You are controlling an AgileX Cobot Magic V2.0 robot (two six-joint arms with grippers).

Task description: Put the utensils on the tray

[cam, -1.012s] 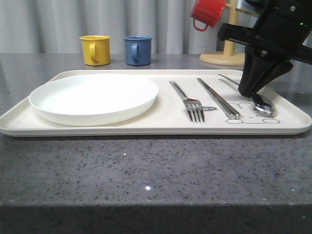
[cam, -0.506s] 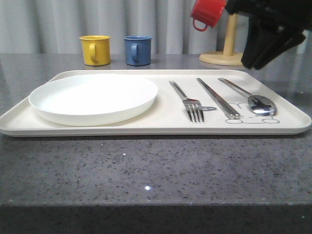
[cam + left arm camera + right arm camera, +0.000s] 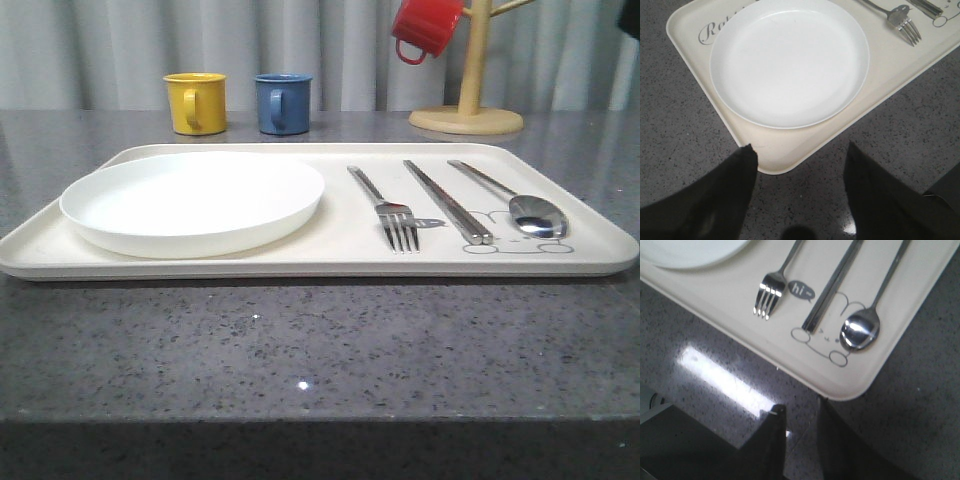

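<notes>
The cream tray (image 3: 340,255) lies on the grey counter. On its right half rest three utensils side by side: a fork (image 3: 398,225), a pair of chopsticks (image 3: 448,202) and a spoon (image 3: 537,213), the spoon's bowl on the rabbit drawing. In the right wrist view the fork (image 3: 767,295), chopsticks (image 3: 832,282) and spoon (image 3: 860,332) lie free on the tray (image 3: 790,350). My right gripper (image 3: 800,404) hangs above the counter just off the tray's corner, jaws slightly apart and empty. My left gripper (image 3: 799,146) is partly open over the tray's other near corner (image 3: 790,150), holding nothing.
A round white plate (image 3: 195,200) fills the tray's left half. Behind the tray stand a yellow mug (image 3: 195,102) and a blue mug (image 3: 283,103). A red mug (image 3: 425,25) hangs on a wooden mug stand (image 3: 468,118) at the back right.
My right arm has risen from the spoon and left the front view toward the upper right. The spoon stays on the tray. The other things have not moved.
</notes>
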